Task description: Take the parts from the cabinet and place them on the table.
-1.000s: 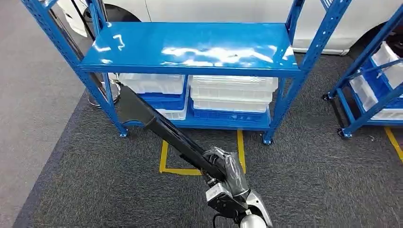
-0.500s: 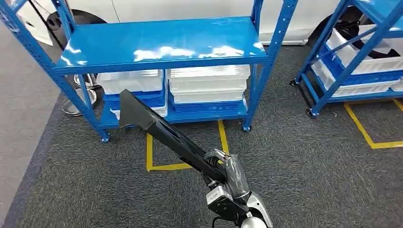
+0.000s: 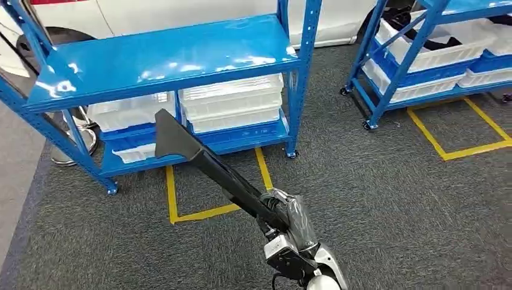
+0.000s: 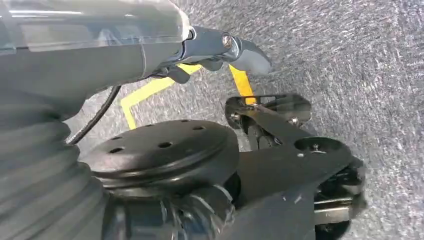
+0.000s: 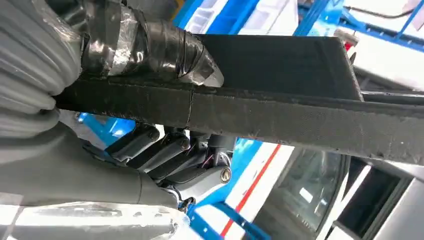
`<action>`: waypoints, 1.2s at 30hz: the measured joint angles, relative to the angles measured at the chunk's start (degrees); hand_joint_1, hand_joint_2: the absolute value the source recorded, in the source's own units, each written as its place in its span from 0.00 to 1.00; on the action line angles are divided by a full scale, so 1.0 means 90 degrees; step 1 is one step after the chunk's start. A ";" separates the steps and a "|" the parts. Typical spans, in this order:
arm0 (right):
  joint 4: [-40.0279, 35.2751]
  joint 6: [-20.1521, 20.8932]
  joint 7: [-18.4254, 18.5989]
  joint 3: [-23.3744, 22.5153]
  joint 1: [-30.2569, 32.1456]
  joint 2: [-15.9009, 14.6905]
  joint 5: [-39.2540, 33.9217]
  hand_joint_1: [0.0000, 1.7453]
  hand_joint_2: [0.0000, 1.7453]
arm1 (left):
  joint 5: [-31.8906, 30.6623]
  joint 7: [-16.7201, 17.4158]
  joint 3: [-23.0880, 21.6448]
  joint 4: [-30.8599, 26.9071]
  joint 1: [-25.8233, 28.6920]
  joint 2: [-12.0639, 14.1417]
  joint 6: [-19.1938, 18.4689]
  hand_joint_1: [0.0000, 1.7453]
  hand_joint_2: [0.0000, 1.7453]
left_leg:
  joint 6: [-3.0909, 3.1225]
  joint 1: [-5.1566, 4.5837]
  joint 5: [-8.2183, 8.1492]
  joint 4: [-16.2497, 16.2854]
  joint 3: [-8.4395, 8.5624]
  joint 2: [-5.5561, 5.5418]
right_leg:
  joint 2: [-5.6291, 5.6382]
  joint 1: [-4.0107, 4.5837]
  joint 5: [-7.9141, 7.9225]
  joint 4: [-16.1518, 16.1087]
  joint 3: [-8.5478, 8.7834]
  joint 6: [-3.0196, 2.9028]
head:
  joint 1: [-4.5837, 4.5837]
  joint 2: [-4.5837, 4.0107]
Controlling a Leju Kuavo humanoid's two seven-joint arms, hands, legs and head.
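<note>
Right hand (image 3: 288, 225) is gripping the long black part (image 3: 205, 162), fingers (image 5: 160, 150) curling around its near end; long axis is running far-left toward the blue cabinet (image 3: 157, 60). Left hand (image 4: 220, 47) is hanging empty, fingers loosely apart.

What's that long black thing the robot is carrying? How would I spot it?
Find the blue rack with white bins on its lower shelf. In front of it, over the grey carpet, the right hand grips a long black part. Unlike the boxy bins, it is a slim dark bar flaring wide at its far end.
</note>
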 joint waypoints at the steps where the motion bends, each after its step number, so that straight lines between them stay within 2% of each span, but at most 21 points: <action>1: 0.0000 0.0000 0.0000 0.0000 -0.0001 0.0000 -0.0002 0.97 1.00 | -0.0005 0.0000 0.0000 0.0000 0.0007 0.0000 0.0000 0.00 1.00 | 0.0033 0.0010 0.0319 -0.0611 0.0286 -0.0148 | 0.0093 -0.0001 0.0011 0.0005 0.0005 0.0017 | 0.0000 0.0000; 2: 0.0000 -0.0002 0.0000 0.0000 -0.0001 0.0000 -0.0002 0.97 1.00 | -0.0002 0.0000 0.0002 0.0002 0.0039 0.0005 0.0000 0.00 1.00 | 0.0075 0.0027 0.0329 -0.0939 0.0427 -0.0519 | 0.0151 -0.0011 0.0031 0.0002 -0.0022 0.0050 | 0.0005 0.0000; 3: -0.0002 -0.0002 0.0000 0.0000 -0.0015 0.0000 -0.0007 0.97 1.00 | -0.0005 -0.0002 0.0002 0.0002 0.0056 0.0007 -0.0005 0.00 1.00 | 0.0078 0.0025 0.0352 -0.1042 0.0427 -0.0568 | 0.0231 0.0006 0.0064 0.0029 -0.0069 0.0101 | 0.0002 0.0000; 6: -0.0022 -0.0002 -0.0005 0.0000 0.0009 -0.0002 -0.0010 0.97 1.00 | -0.0007 -0.0002 0.0002 0.0000 0.0011 0.0005 -0.0032 0.00 1.00 | 0.0122 -0.0009 0.0316 -0.1111 0.0438 -0.0406 | 0.0398 -0.0047 0.0177 -0.0027 -0.0171 0.0256 | 0.0000 0.0000; 7: -0.0024 -0.0005 -0.0005 0.0000 0.0010 -0.0007 -0.0010 0.97 1.00 | -0.0007 -0.0002 0.0002 0.0000 0.0013 0.0003 -0.0046 0.00 1.00 | 0.0183 0.0070 0.0377 -0.1215 0.0459 -0.0313 | 0.0430 -0.0005 0.0183 -0.0017 -0.0180 0.0294 | 0.0002 0.0000; 9: -0.0053 -0.0012 -0.0017 0.0000 0.0006 -0.0012 -0.0012 0.97 1.00 | -0.0015 0.0000 0.0005 0.0000 0.0024 0.0007 -0.0046 0.00 1.00 | 0.0278 0.0039 0.0425 -0.1251 0.0470 -0.0123 | -0.0158 0.0009 -0.0193 0.0434 -0.0389 0.0319 | 0.0039 0.0000; 11: -0.0053 -0.0015 -0.0032 0.0000 0.0009 -0.0012 -0.0024 0.97 1.00 | -0.0024 0.0002 0.0005 0.0000 0.0059 0.0015 -0.0049 0.00 1.00 | 0.0282 0.0002 0.0426 -0.1237 0.0440 0.0055 | -0.0309 -0.0010 -0.0670 0.1389 -0.0800 0.0350 | 0.0039 0.0000; 13: -0.0053 -0.0015 -0.0048 0.0000 0.0033 -0.0027 -0.0034 0.97 1.00 | -0.0029 0.0014 0.0005 0.0002 0.0057 0.0025 -0.0049 0.00 1.00 | 0.0282 -0.0007 0.0426 -0.1222 0.0416 0.0233 | -0.0339 -0.0015 -0.0742 0.1830 -0.0961 0.0372 | 0.0041 0.0000; 14: -0.0053 -0.0015 -0.0058 0.0000 0.0037 -0.0032 -0.0034 0.97 1.00 | -0.0032 0.0017 0.0005 0.0000 0.0053 0.0024 -0.0049 0.00 1.00 | 0.0278 -0.0009 0.0420 -0.1217 0.0417 0.0317 | -0.0359 -0.0014 -0.0570 0.1608 -0.0813 0.0369 | 0.0041 0.0000; 16: -0.0056 -0.0015 -0.0068 0.0000 0.0034 -0.0032 -0.0039 0.97 1.00 | -0.0056 0.0019 0.0005 0.0000 0.0038 0.0022 -0.0053 0.00 1.00 | 0.0257 -0.0011 0.0396 -0.1202 0.0436 0.0457 | -0.0481 -0.0002 -0.0094 0.0576 -0.0199 0.0328 | 0.0041 0.0000; 17: -0.0073 -0.0015 -0.0070 0.0000 0.0032 -0.0032 -0.0039 0.97 1.00 | -0.0068 0.0019 0.0005 0.0000 0.0030 0.0020 -0.0056 0.00 1.00 | 0.0231 -0.0014 0.0375 -0.1184 0.0445 0.0514 | -0.0676 0.0023 -0.0027 0.0097 0.0058 0.0286 | 0.0041 0.0000; 18: -0.0078 -0.0012 -0.0073 0.0000 0.0023 -0.0032 -0.0046 0.97 1.00 | -0.0073 0.0019 0.0005 0.0000 0.0041 0.0022 -0.0056 0.00 1.00 | 0.0190 -0.0070 0.0347 -0.1151 0.0427 0.0565 | -0.0909 0.0132 -0.0112 -0.0038 0.0108 0.0231 | 0.0044 0.0000; 22: -0.0109 -0.0003 -0.0090 0.0000 0.0046 -0.0039 -0.0085 0.97 1.00 | -0.0090 0.0019 0.0005 0.0000 0.0008 0.0022 -0.0061 0.00 1.00 | 0.0081 -0.0077 0.0327 -0.1167 0.0475 0.0817 | -0.0615 0.0113 -0.0051 -0.0100 0.0061 0.0062 | 0.0041 0.0000; 24: -0.0146 0.0002 -0.0107 0.0000 0.0058 -0.0034 -0.0087 0.97 1.00 | -0.0092 0.0019 0.0007 0.0000 0.0032 0.0024 -0.0066 0.00 1.00 | 0.0019 -0.0032 0.0002 -0.0829 0.0336 0.0262 | -0.0508 0.0058 -0.0002 -0.0133 0.0067 -0.0011 | 0.0036 0.0000; 25: -0.0160 0.0015 -0.0121 0.0002 0.0062 -0.0027 -0.0087 0.97 1.00 | -0.0092 0.0015 0.0007 0.0000 0.0050 0.0024 -0.0066 0.00 1.00 | 0.0001 -0.0023 -0.0285 -0.0337 0.0125 0.0104 | -0.0442 0.0052 0.0014 -0.0133 0.0052 -0.0035 | 0.0034 0.0000; 27: -0.0160 0.0015 -0.0131 0.0005 0.0110 -0.0027 -0.0090 0.97 1.00 | -0.0090 0.0012 0.0010 0.0000 0.0035 0.0024 -0.0070 0.00 1.00 | -0.0027 -0.0016 -0.0643 0.0565 -0.0278 0.0029 | -0.0308 0.0057 0.0022 -0.0126 0.0035 -0.0046 | 0.0034 0.0000; 29: -0.0160 0.0015 -0.0131 0.0005 0.0181 -0.0029 -0.0090 0.97 1.00 | -0.0090 0.0012 0.0010 0.0000 0.0030 0.0024 -0.0070 0.00 1.00 | -0.0028 -0.0014 -0.0472 0.0614 -0.0291 0.0029 | -0.0155 0.0054 0.0027 -0.0112 0.0035 -0.0043 | 0.0034 0.0000; 31: -0.0170 0.0015 -0.0153 0.0010 0.0210 -0.0029 -0.0085 0.97 1.00 | -0.0092 0.0007 0.0012 0.0000 0.0033 0.0029 -0.0087 0.00 1.00 | 0.0006 -0.0001 0.0131 -0.0347 0.0161 -0.0056 | 0.0036 0.0047 0.0033 -0.0075 0.0037 -0.0031 | 0.0034 0.0000; 32: -0.0189 0.0015 -0.0165 0.0010 0.0214 -0.0029 -0.0073 0.97 1.00 | -0.0095 -0.0002 0.0012 0.0000 0.0055 0.0034 -0.0087 0.00 1.00 | 0.0035 0.0014 0.0371 -0.0874 0.0389 -0.0315 | 0.0109 0.0040 0.0037 -0.0055 0.0022 -0.0017 | 0.0034 0.0000; 33: -0.0199 0.0012 -0.0180 0.0010 0.0209 -0.0029 -0.0073 0.97 1.00 | -0.0095 -0.0002 0.0015 0.0002 0.0075 0.0041 -0.0090 0.00 1.00 | 0.0063 0.0023 0.0290 -0.1021 0.0425 -0.0616 | 0.0171 0.0067 0.0053 -0.0028 -0.0019 0.0029 | 0.0039 0.0000; 36: -0.0257 0.0012 -0.0197 0.0015 0.0240 -0.0027 -0.0068 0.97 1.00 | -0.0114 -0.0044 0.0015 0.0000 0.0058 0.0041 -0.0107 0.00 1.00 | 0.0113 -0.0015 0.0295 -0.1123 0.0440 -0.0484 | 0.0369 -0.0005 0.0157 -0.0056 -0.0140 0.0185 | 0.0034 0.0000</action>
